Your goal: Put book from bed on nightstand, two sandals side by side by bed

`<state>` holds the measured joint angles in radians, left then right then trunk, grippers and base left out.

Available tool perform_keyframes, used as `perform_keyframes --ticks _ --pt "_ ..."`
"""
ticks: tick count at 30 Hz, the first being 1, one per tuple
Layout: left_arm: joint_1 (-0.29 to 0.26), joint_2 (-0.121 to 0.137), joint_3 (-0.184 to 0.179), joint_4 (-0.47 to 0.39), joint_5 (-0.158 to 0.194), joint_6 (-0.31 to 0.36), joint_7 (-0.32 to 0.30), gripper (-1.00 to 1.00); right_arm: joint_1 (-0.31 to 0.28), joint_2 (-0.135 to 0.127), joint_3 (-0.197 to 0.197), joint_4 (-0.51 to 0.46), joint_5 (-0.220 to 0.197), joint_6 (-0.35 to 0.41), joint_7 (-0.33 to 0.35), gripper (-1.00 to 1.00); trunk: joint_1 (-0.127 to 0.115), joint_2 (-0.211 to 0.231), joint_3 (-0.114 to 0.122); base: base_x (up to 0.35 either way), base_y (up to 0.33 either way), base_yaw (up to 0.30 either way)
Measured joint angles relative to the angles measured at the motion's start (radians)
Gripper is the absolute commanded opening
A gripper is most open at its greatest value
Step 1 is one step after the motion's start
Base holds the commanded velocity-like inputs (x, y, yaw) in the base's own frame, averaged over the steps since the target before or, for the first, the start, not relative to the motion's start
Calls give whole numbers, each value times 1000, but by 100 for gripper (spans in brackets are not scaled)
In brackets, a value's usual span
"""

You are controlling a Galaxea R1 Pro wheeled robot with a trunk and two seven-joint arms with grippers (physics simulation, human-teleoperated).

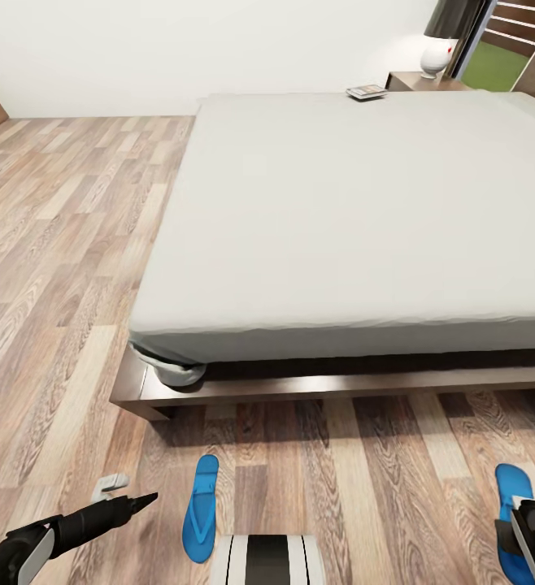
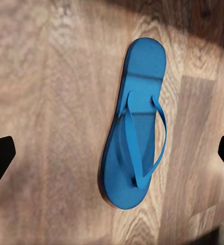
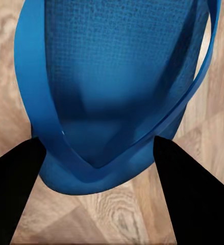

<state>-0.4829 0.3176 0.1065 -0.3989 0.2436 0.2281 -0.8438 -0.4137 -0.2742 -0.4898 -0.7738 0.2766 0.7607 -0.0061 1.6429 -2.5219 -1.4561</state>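
Observation:
One bright blue sandal lies on the wood floor in front of the bed (image 1: 357,244); another is held up off it by my right gripper. My left gripper (image 1: 129,492) hovers open just left of the left sandal (image 1: 200,509); in the left wrist view that sandal (image 2: 134,132) lies flat between the wide-spread fingertips (image 2: 0,157). My right gripper (image 1: 523,520) is closed on the right sandal (image 1: 511,491), its fingers (image 3: 17,189) straddling the toe end and strap knot of the sandal (image 3: 117,76). The book (image 1: 366,92) rests on the mattress's far corner, beside the nightstand (image 1: 410,80).
A lamp with a white base (image 1: 436,55) stands on the nightstand. The bed's dark wooden platform edge (image 1: 300,390) juts out low over the floor just beyond the sandals. Open plank floor (image 1: 64,244) stretches to the left of the bed. My base (image 1: 267,559) shows between the sandals.

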Motion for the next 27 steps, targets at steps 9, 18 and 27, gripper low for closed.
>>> perform_keyframes --ticks 9,18,27 --pt "0 0 -1 0 0 -1 3 100 0 1 226 1 -18 5 206 -100 0 0 0 0 0 0" --pt "0 -1 -1 0 0 -1 3 100 0 -3 243 9 -10 -3 286 -100 0 0 0 0 25 0" --pt "0 -1 0 -1 -1 -1 4 100 0 1 246 11 -4 -9 284 -100 0 0 0 0 263 0"
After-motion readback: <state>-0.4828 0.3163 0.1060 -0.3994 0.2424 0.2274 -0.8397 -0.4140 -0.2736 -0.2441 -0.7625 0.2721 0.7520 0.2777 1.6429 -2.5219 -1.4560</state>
